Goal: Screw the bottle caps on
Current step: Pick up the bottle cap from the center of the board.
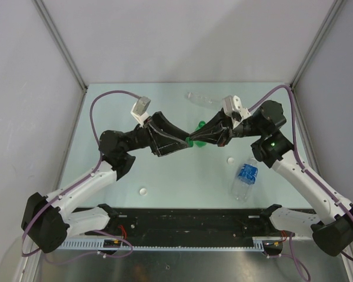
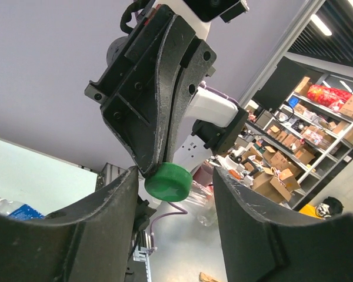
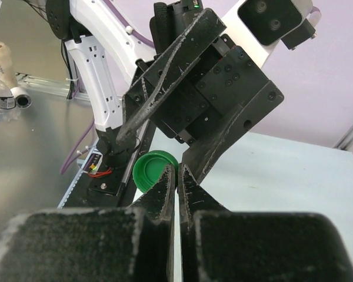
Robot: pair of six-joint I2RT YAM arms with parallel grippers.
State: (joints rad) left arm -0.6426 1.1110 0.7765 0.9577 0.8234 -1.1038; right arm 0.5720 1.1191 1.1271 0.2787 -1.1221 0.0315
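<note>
Aloft, green cap between parted left jaws, at closed right jaws' tip.

Above the desk, the left hand and right hand meet tip to tip, a held cap between them. Unlabelled bottle lies behind; labelled bottle front right, loose cap near it; lone cap front left.

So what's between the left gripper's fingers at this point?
The green cap, pinched at its rim by the right gripper. The left wrist view shows it between the fingers of the left gripper, a gap on each side.
</note>
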